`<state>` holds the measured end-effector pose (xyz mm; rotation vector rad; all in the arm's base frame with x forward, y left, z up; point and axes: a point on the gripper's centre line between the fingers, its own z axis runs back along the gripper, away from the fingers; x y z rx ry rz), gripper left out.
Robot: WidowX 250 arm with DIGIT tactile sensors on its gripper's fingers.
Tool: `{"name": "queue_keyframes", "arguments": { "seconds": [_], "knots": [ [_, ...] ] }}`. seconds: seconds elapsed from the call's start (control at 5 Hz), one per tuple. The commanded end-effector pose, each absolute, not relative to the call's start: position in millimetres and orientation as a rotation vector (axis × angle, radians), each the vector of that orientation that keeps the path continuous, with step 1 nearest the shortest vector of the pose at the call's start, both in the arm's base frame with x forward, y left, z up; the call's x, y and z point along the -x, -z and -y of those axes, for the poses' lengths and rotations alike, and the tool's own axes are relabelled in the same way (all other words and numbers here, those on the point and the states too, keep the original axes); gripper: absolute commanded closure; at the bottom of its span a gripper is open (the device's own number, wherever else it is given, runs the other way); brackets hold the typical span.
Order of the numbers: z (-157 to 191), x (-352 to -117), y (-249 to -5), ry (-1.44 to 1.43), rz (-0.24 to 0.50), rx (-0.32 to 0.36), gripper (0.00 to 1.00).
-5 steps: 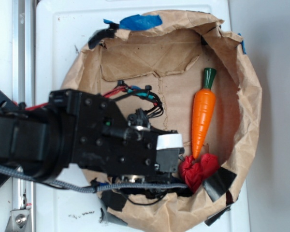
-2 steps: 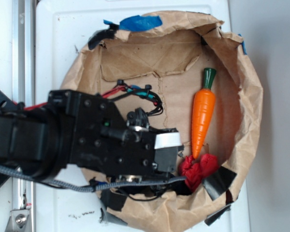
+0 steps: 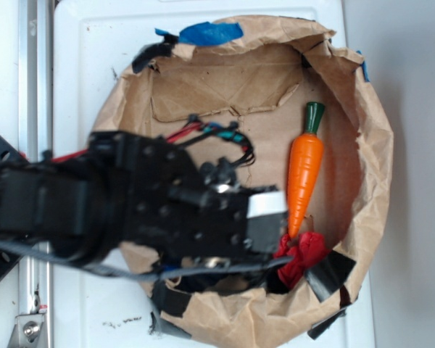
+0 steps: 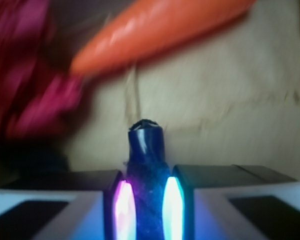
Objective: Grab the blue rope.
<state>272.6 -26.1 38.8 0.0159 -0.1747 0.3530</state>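
Fingers (image 4: 117,205) pinch the blue rope (image 4: 147,165) between them, its capped end pointing toward the carrot (image 4: 155,30).

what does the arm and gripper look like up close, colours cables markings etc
The arm is black and blocky, studded with screws, with a white patch near its front end. Red, blue and black wires loop over the top, and a grey braided cable runs beneath. In the wrist view the gripper has dark fingers with pale edges and glowing pads.

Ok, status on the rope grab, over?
End effector shut on blue rope, capped end poking out ahead. Carrot and red cloth just beyond, not touching. Nothing blocking.
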Motion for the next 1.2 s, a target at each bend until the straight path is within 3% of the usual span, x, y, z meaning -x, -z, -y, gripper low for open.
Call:
{"name": "queue_keyframes", "arguments": {
  "seconds": [0.0,0.4,0.6,1.0],
  "knots": [
    [-9.7,-276.7,-119.8,-0.575,0.185,0.000,1.00],
    [-13.9,-266.4,-165.7,-0.560,0.148,0.026,1.00],
    [-3.5,-245.4,-192.4,-0.550,0.197,0.059,1.00],
    [15.0,-235.4,-197.3,-0.522,0.149,0.040,1.00]
  ]
}}
